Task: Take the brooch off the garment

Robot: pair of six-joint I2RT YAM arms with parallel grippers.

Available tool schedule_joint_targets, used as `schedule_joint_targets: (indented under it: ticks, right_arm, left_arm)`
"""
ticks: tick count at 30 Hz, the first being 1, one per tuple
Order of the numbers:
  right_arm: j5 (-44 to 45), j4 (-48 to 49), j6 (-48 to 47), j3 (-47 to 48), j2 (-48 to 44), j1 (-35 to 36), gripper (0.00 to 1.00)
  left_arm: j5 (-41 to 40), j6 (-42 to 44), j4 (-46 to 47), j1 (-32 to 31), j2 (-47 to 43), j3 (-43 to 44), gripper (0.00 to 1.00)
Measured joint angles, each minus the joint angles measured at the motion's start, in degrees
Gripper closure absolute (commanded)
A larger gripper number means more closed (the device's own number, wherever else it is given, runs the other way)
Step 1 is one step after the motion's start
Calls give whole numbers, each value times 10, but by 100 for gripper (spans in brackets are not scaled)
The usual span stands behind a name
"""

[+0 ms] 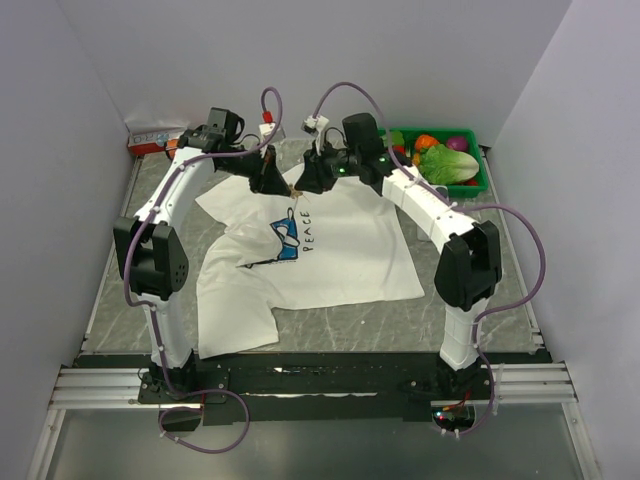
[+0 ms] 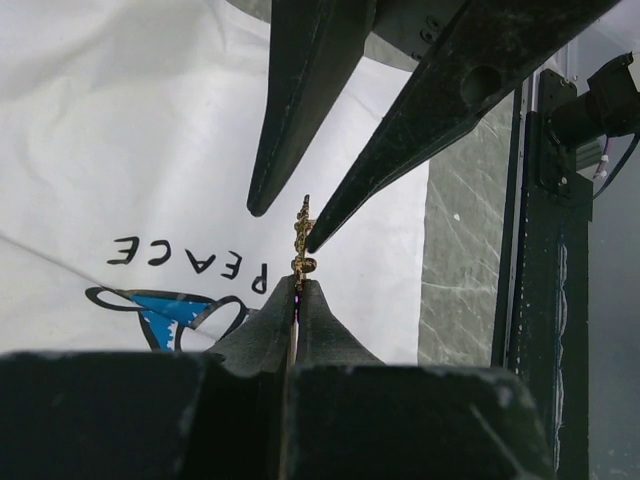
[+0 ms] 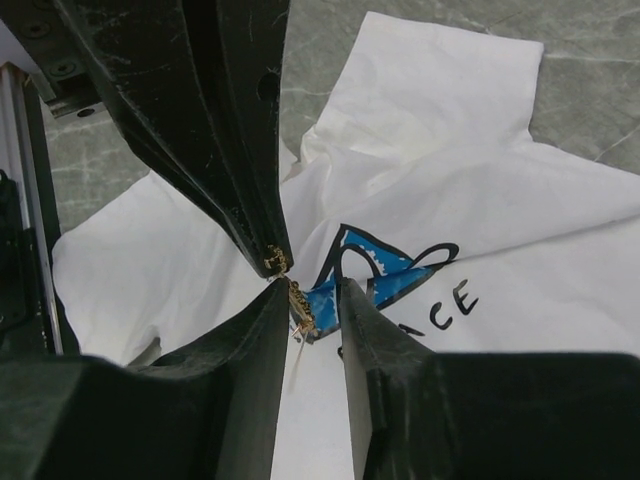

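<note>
The brooch [image 2: 302,243], a tiny gold pin, is pinched at its lower end by my left gripper [image 2: 299,283], which is shut on it. My right gripper [image 3: 312,286] is open; the brooch [image 3: 303,308] lies between its fingers, against the left finger [image 3: 255,330]. In the top view both grippers meet, left [image 1: 283,187] and right [image 1: 304,186], over the upper edge of the garment [image 1: 340,250], with the brooch [image 1: 295,190] between them. The white T-shirt [image 3: 480,200] with blue print and "PEACE" lies rumpled below. The brooch looks lifted off the fabric.
A green basket [image 1: 478,178] of vegetables stands at the back right, close behind the right arm. A red and white box [image 1: 152,138] sits at the back left. A metal rail [image 1: 300,385] runs along the near edge. Grey walls close in both sides.
</note>
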Motion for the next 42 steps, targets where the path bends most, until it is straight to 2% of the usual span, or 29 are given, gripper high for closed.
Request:
schedule_joint_targets:
  ticks: [4,10,13,16,19,22,29,36,42]
  right_arm:
    - [-14,-33,-55,-2,-32,-9,56]
    - [-14,-18,-179,-133,-236,-19,55]
    - [-16,5,-217,-155,-277,-17,55]
    - [-12,29,-222,-160,-253,-19,55]
    - [-2,47,-212,-164,-197,-26,55]
    - [9,49,-199,-165,-131,-31,55]
    - [4,43,-180,-157,-64,-33,54]
    - [-49,33,-149,-103,-42,-32,54]
    - [-67,18,-146,-99,-40,-24,53]
  left_arm:
    - [-4,3,-12,-5,0,0,99]
    - [-13,6,-21,-9,0,0,99]
    - [-12,7,-26,-9,0,0,99]
    - [-5,25,-63,-9,11,26,99]
    - [9,56,-109,-9,37,75,99]
    - [24,78,-141,-8,45,83,99]
    - [49,67,-128,-5,37,20,99]
    - [69,43,-101,0,37,17,99]
    - [78,26,-82,2,37,17,99]
